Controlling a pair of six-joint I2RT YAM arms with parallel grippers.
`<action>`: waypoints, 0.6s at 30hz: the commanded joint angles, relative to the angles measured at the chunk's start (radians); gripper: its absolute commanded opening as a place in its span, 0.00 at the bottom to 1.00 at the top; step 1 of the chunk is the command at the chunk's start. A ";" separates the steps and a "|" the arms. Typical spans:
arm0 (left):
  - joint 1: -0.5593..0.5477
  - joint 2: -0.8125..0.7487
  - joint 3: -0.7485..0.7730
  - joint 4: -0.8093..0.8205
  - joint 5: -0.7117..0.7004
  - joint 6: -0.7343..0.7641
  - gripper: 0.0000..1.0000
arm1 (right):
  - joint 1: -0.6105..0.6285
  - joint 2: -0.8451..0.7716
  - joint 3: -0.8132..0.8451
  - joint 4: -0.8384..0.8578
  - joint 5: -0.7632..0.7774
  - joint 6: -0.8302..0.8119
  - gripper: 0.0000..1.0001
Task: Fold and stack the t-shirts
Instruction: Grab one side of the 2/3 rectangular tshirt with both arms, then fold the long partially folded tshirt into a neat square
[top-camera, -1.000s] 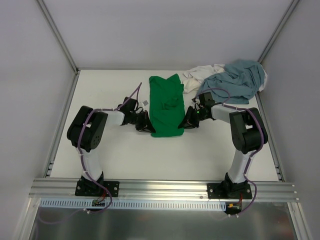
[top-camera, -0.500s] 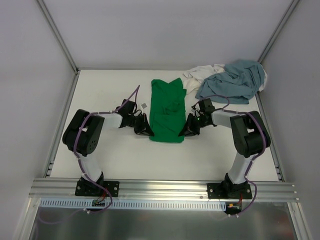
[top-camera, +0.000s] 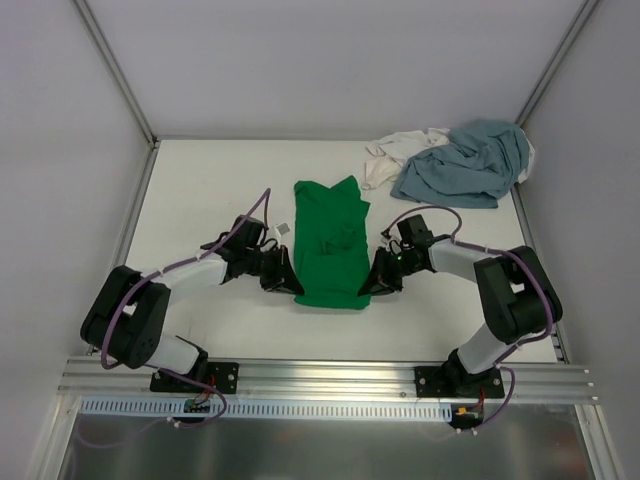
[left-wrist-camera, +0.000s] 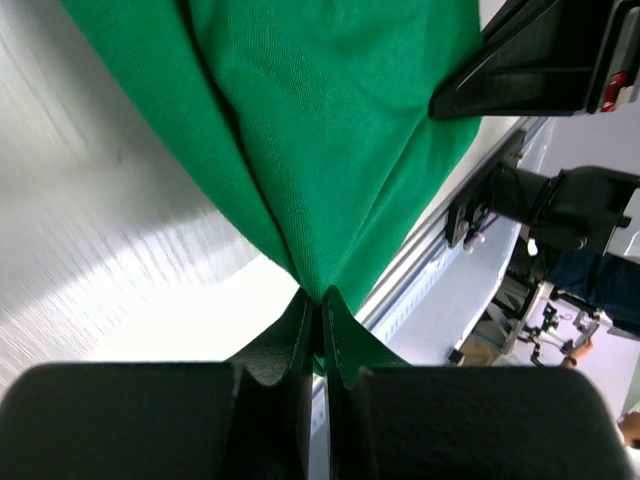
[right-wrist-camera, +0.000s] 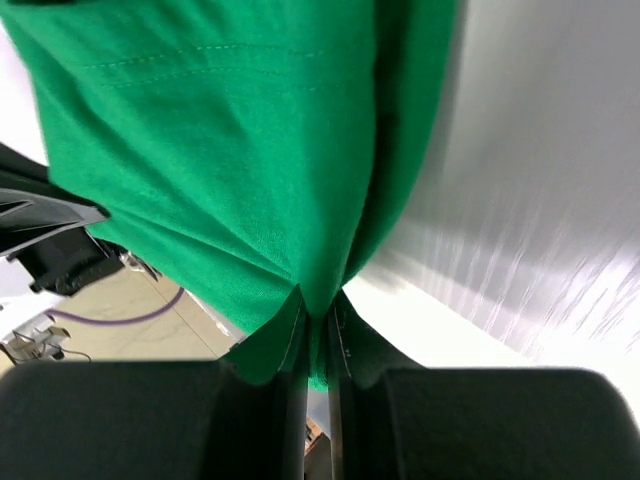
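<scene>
We see the left pincer (top-camera: 292, 284) and right pincer (top-camera: 366, 288) each clamped on a near corner of the green shirt (top-camera: 328, 240), now drawn closer to the near edge of the table (top-camera: 210, 180) than a second ago; we judge this a smoothing pull before folding. The grey-blue shirt (top-camera: 468, 160) and white shirt (top-camera: 393, 152) lie heaped at the far right corner. No container appears.

Both the left arm (top-camera: 190, 272) and right arm (top-camera: 460, 258) pulled back and dragged the bright green folded cloth t-shirt (top-camera: 329, 245) toward the front edge, further from the crumpled grey-blue cloth shirt (top-camera: 465, 165). Left elbow sank way down too.
</scene>
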 joint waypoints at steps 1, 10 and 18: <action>-0.028 -0.062 -0.049 -0.053 0.004 -0.045 0.00 | 0.014 -0.075 -0.045 -0.055 -0.016 -0.002 0.07; -0.068 -0.051 -0.062 -0.001 -0.013 -0.093 0.00 | 0.027 -0.073 -0.051 -0.059 -0.018 -0.001 0.20; -0.093 -0.001 -0.023 0.005 -0.012 -0.087 0.00 | 0.028 -0.061 -0.022 -0.089 -0.007 -0.002 0.99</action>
